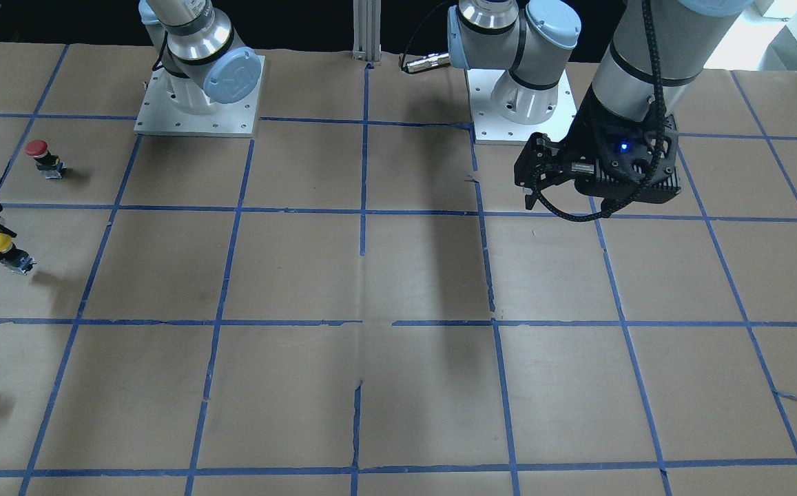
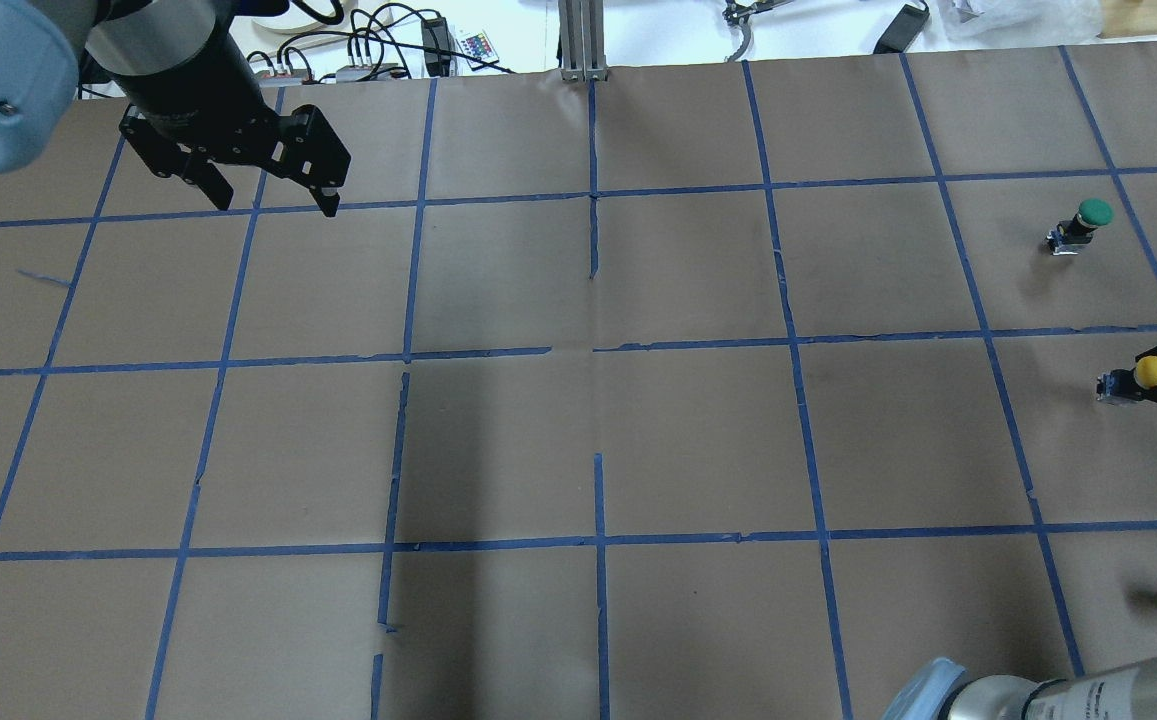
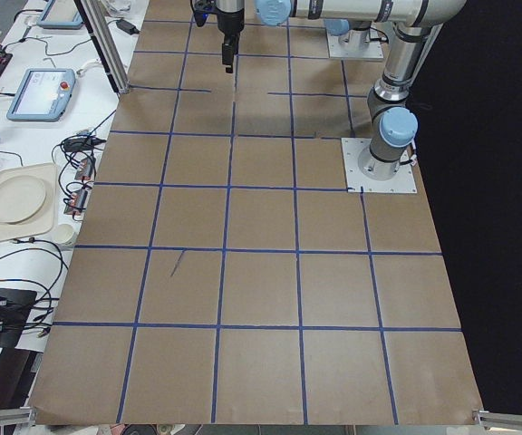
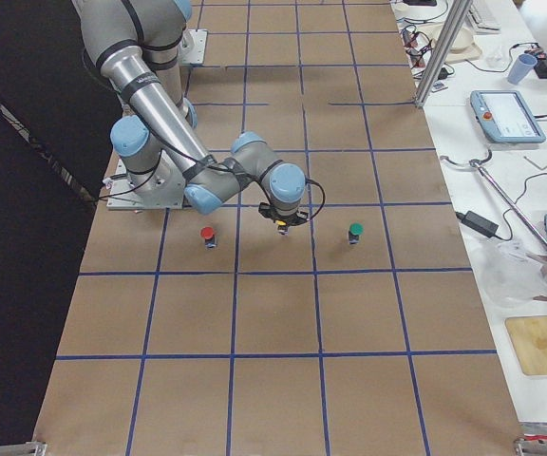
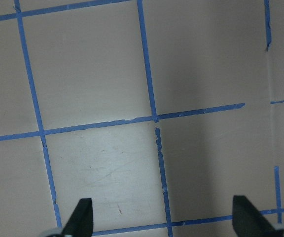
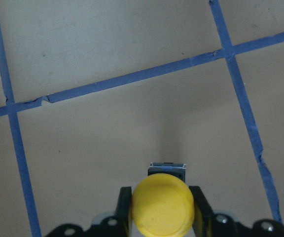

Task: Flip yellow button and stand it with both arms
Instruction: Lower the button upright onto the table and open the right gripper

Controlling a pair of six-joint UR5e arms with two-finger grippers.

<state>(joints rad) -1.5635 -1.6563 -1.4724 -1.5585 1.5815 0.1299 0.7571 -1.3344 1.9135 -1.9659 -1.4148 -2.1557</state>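
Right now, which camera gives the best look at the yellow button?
The right wrist-mounted view: the yellow button sits large at bottom centre, inside the right gripper. Front-facing and overhead show it small at the frame edge; exterior right barely shows it; the rest miss it.

Lighting is bright and even from above; broad, soft shadows fall across the paper-covered table [image 1: 432, 275]. The left wrist view shows a pale glare patch. In the right wrist view, the yellow button [image 6: 162, 206] sits slightly soft at close range.
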